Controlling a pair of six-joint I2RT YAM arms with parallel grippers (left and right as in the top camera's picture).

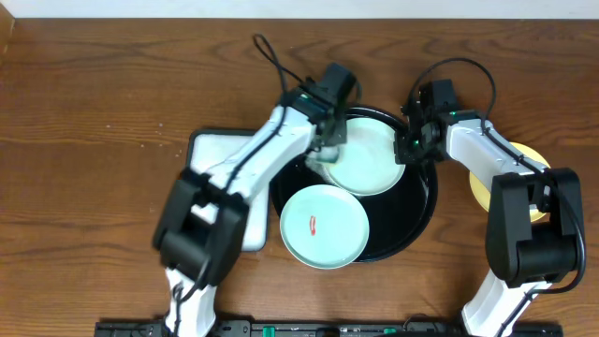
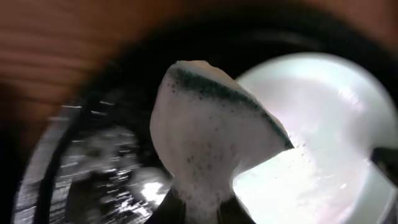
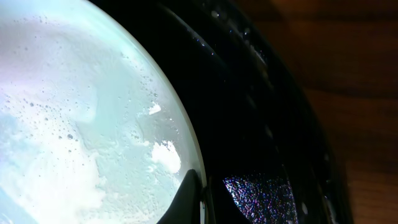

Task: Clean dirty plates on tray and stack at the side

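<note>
1. Left wrist view: Right up close is the sponge [image 2: 205, 137], white and foamy, with a dark green strip along its top edge. The left claw [image 2: 199, 213] is squeezed narrow on the sponge's bottom end and holds it up. Behind it, to the right, shines the far mint plate [image 2: 323, 124]. To the left is the wet black tray [image 2: 87, 174]. I cannot tell if the sponge touches the plate.

2. Right wrist view: The right claw [image 3: 202, 200] sits at the bottom with its two tips closed tight. The far mint plate's rim runs down right into them, so it looks like the claw pinches the rim to keep the plate from sliding. The plate is covered in foam [image 3: 68, 155] and little drops. The tray wall is just beside it on the right, then comes the brown desk [image 3: 367, 93].

3. Overhead view: The far mint plate lies at the back of the tray, between the two claws. The left claw is at its left edge and the right claw at its right edge. So the plate lies to the right of the sponge, and I think a wipe must go that way.
   - The near mint plate [image 1: 323, 248] sits at the front of the tray, closer to the left arm, with a red smear [image 1: 314, 224] in its middle.
   - The yellow plate [image 1: 517, 157] lies on the desk right of the tray, partly under the right arm.
   - The white sponge dish [image 1: 213, 148] lies left of the tray.
   - Everything looks wet and slippery, and there is little room between the claws.
</note>
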